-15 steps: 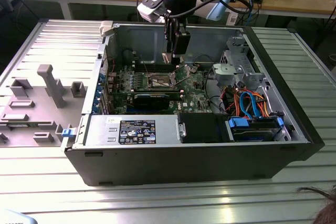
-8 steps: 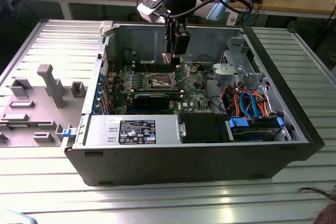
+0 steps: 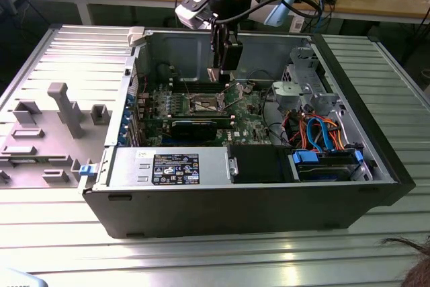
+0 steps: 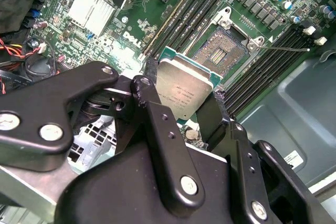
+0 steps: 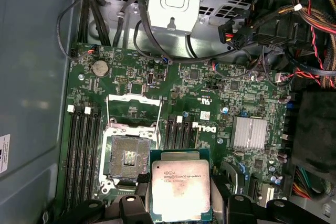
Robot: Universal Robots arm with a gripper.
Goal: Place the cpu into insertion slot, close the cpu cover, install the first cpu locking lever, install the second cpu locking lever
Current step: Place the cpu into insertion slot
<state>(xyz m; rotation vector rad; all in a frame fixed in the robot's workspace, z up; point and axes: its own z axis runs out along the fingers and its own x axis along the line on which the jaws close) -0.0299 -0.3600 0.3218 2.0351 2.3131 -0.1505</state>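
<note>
My gripper is shut on the cpu, a thin square chip with a silvery face, pinched by its edges between two black fingers. The cpu hangs above the green board, beside and apart from the insertion slot, whose dark centre lies bare. The cpu cover stands swung open at one edge of the slot. A thin wire lever sticks out from the insertion slot. In the exterior view the gripper hovers inside the open case above the slot.
Long black memory slots flank the socket on both sides. A finned silver heatsink, a long black card, a metal drive cage and bundled cables crowd the case. A person's hair shows at the exterior view's right.
</note>
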